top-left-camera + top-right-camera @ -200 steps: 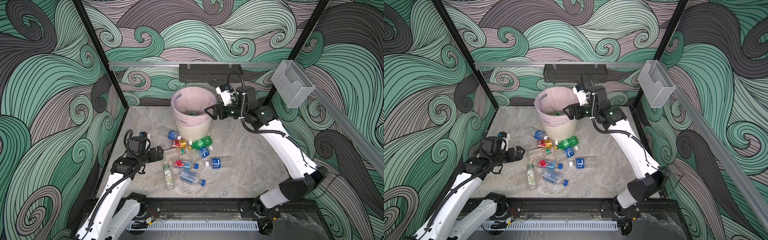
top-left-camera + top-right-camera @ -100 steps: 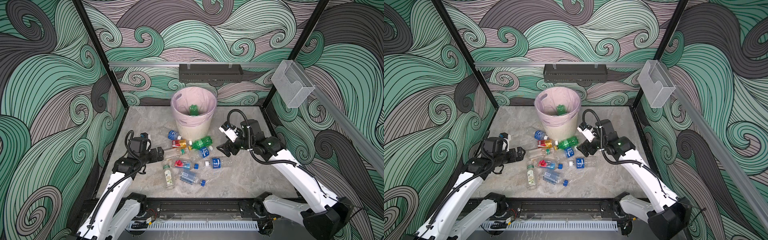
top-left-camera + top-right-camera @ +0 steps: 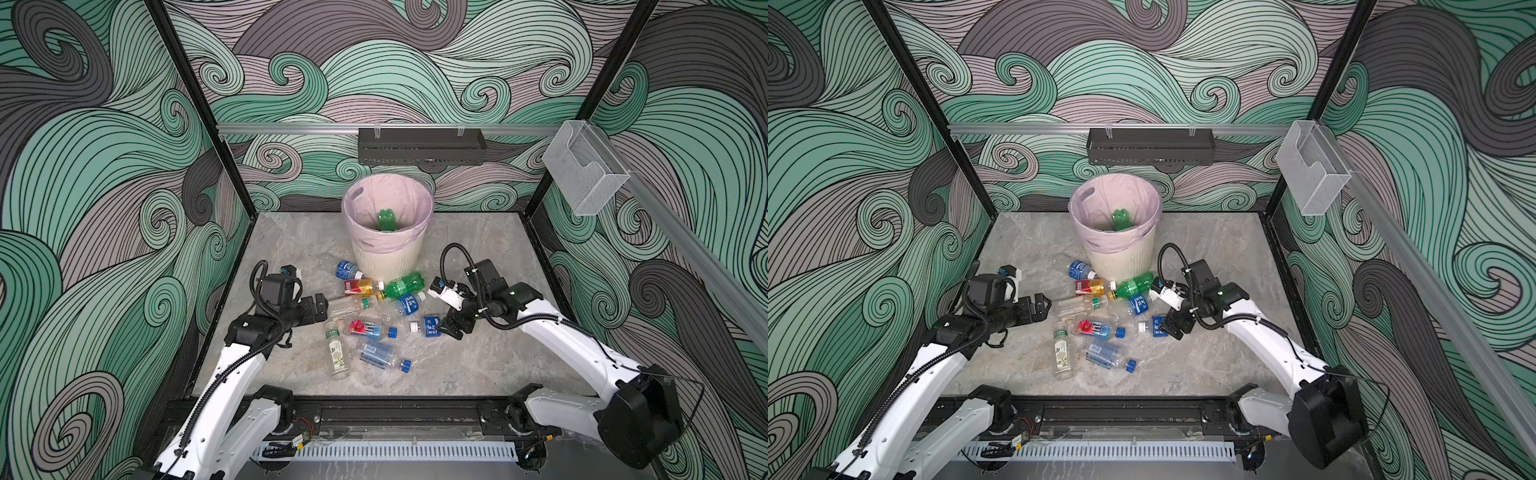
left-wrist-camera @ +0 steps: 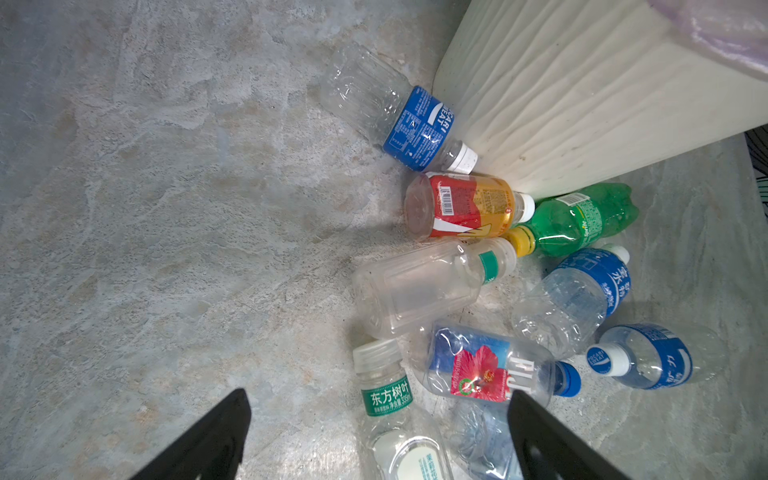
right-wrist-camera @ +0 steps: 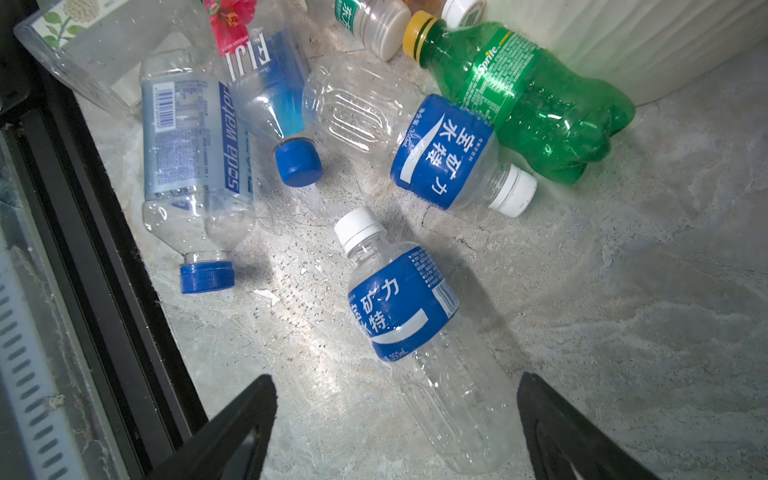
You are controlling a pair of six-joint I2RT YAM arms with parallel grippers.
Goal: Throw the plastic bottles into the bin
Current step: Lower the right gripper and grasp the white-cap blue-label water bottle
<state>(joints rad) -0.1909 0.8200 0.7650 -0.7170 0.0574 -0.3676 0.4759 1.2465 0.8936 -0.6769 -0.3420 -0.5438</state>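
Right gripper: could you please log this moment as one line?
right gripper: open over clear blue-labelled plastic bottle | left gripper: open, empty | cream ribbed bin: green bottle inside

Green bottle [image 3: 386, 219] inside the bin [image 3: 390, 262] is half hidden behind the near rim, can't see what's under it.

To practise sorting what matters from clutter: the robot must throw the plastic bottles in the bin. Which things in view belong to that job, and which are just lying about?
Belong to the job: bin; green bottle inside it; loose bottles on the floor, such as the Sprite bottle, Fiji bottle, soda water bottle.
Just lying about: clear wall-mounted box; black perforated rack.
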